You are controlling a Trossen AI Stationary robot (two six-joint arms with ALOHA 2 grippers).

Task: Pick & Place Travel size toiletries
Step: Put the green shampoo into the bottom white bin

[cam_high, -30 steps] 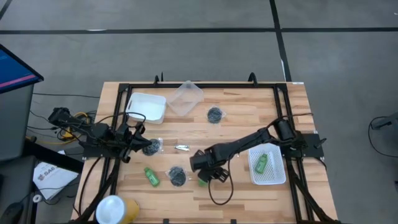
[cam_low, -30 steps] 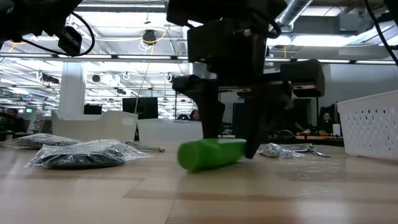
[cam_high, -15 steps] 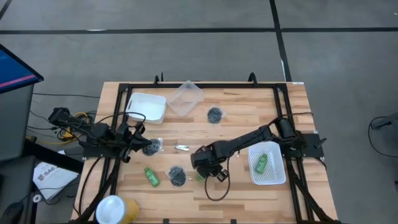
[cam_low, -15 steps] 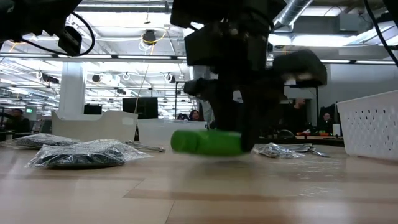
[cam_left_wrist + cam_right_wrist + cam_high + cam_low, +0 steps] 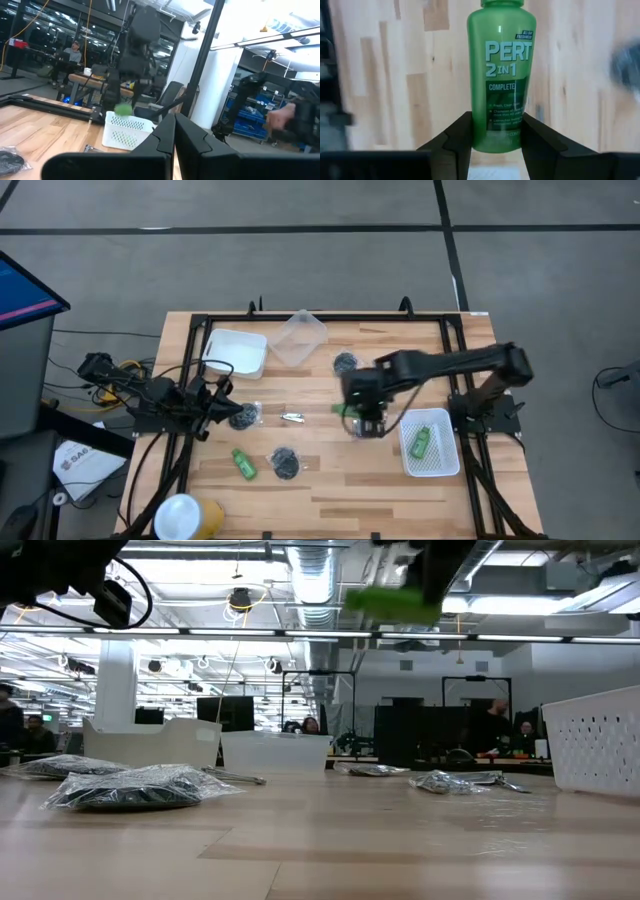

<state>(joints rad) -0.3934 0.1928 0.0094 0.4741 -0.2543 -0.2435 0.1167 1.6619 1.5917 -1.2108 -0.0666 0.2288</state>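
My right gripper (image 5: 360,420) hangs high over the table's middle right, shut on a green bottle (image 5: 501,75) (image 5: 393,602). To its right, a second green bottle (image 5: 420,440) lies in the white mesh basket (image 5: 447,465). A third green bottle (image 5: 243,463) lies near the front left. Dark round packets in plastic wrap lie at the front (image 5: 285,462), the left (image 5: 243,415) and the far middle (image 5: 345,363). A small silver tool (image 5: 293,417) lies between them. My left gripper (image 5: 173,137) waits shut at the table's left. My right gripper pinches the green bottle's two sides near its base end (image 5: 495,132) between the two fingers (image 5: 457,142). The fingers come steeply from above and lie across the bottle. The bottle lies level with its label toward the wrist, lifted high clear of the table.
A clear plastic tub (image 5: 300,337) and a white box (image 5: 235,352) stand at the far left. A white and yellow container (image 5: 185,515) lies at the near left corner. Black frame rails (image 5: 320,320) run along the table's edges. Bare wood shows at the front right.
My right gripper has shut on the green bottle that lay near the front middle. It has lifted the bottle high off the table and carried it toward the far right, nearer the basket, rolling its wrist on the way. The bottle stays level.
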